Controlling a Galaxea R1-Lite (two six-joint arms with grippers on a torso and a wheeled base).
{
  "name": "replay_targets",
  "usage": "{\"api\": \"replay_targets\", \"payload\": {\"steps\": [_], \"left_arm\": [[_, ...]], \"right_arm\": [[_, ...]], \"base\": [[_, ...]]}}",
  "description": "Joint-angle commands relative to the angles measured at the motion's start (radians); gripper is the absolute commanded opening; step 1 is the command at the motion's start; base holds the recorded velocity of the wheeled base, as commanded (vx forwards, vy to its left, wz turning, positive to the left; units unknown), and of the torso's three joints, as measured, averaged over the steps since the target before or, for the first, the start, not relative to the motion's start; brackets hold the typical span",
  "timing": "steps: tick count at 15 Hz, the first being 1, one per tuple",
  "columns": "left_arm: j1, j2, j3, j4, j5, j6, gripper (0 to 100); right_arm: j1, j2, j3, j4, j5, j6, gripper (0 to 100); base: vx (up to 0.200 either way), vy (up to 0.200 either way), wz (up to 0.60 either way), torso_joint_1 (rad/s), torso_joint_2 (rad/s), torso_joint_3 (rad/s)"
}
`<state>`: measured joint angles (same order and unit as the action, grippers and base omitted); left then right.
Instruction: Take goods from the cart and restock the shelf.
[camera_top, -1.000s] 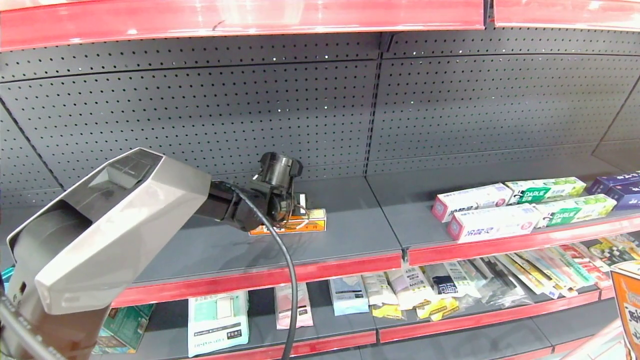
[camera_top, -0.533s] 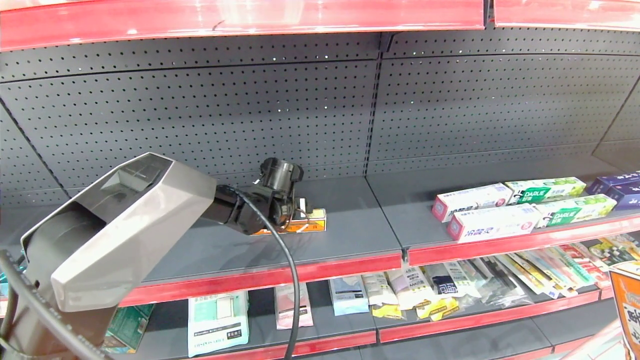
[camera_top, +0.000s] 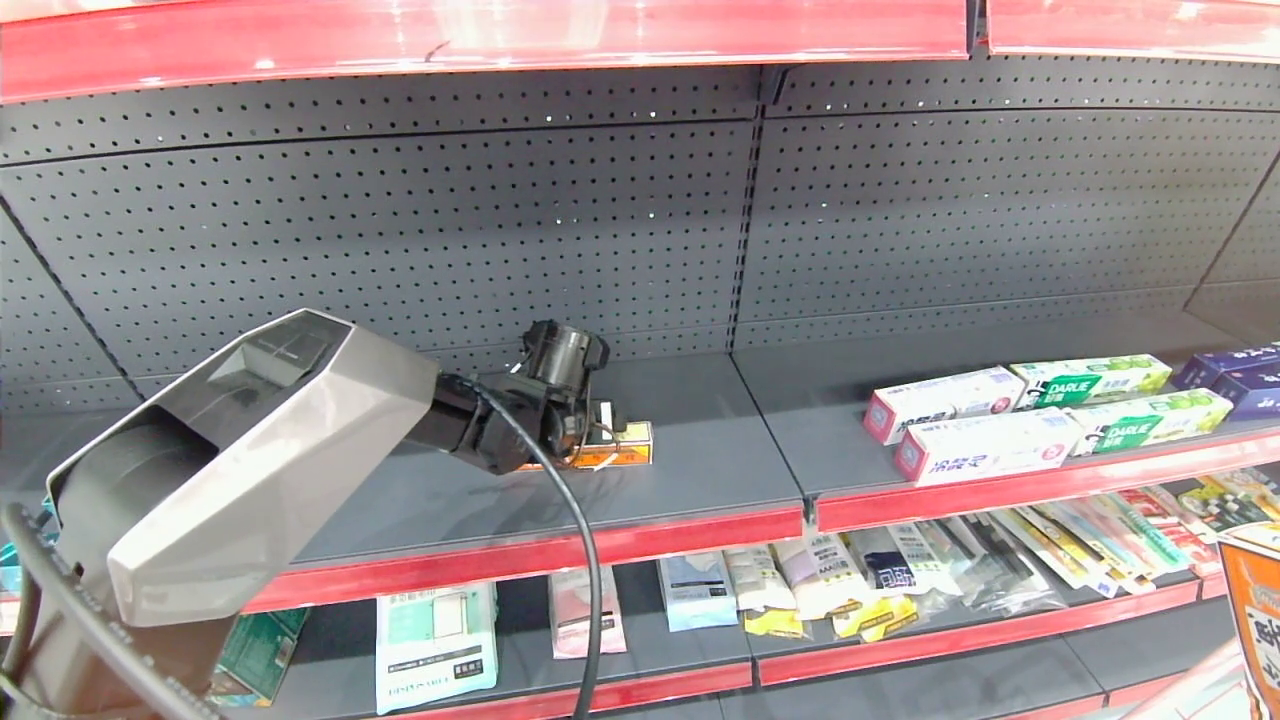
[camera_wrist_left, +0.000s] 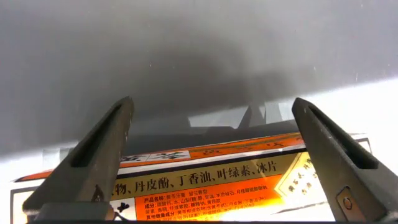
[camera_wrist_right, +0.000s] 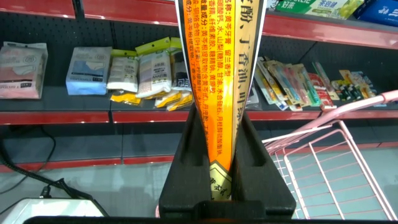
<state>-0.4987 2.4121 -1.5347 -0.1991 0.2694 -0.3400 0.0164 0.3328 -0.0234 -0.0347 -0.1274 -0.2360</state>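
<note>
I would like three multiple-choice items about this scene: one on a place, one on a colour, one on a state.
1. Where does the box by the left gripper lie? A in a cart; B on the shelf; C on the floor.
2. What colour is the shelf's front edge? A blue; B red; C yellow.
3. The right gripper is: A open, empty; B shut on nothing; C shut on a second box.
Key: 1 B, it lies flat on the grey shelf. 2 B, the strip is red. 3 C, it clamps the second box.
</note>
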Motion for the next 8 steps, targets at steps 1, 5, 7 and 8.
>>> {"api": "replay_targets", "payload": {"steps": [1, 5, 7, 8], "left_arm": [[0.000, -0.005, 0.002, 0.007, -0.001, -0.001, 100], [0.000, -0.034, 0.011, 0.030, -0.004, -0.001, 100], [0.000, -0.050, 0.027, 0.047, -0.006, 0.001, 100], [0.002, -0.056, 0.036, 0.047, -0.006, 0.001, 100]], "right_arm": [[0.000, 0.002, 0.000, -0.001, 0.000, 0.000, 0], [0.000, -0.001, -0.001, -0.001, 0.000, 0.000, 0], [0.000, -0.004, 0.000, -0.001, 0.000, 0.000, 0], [0.000, -0.004, 0.000, -0.001, 0.000, 0.000, 0]], "base": [[0.000, 0.000, 0.00, 0.000, 0.00, 0.000], [0.000, 0.000, 0.00, 0.000, 0.00, 0.000], [0.000, 0.000, 0.00, 0.000, 0.00, 0.000], [0.000, 0.000, 0.00, 0.000, 0.00, 0.000]]}}
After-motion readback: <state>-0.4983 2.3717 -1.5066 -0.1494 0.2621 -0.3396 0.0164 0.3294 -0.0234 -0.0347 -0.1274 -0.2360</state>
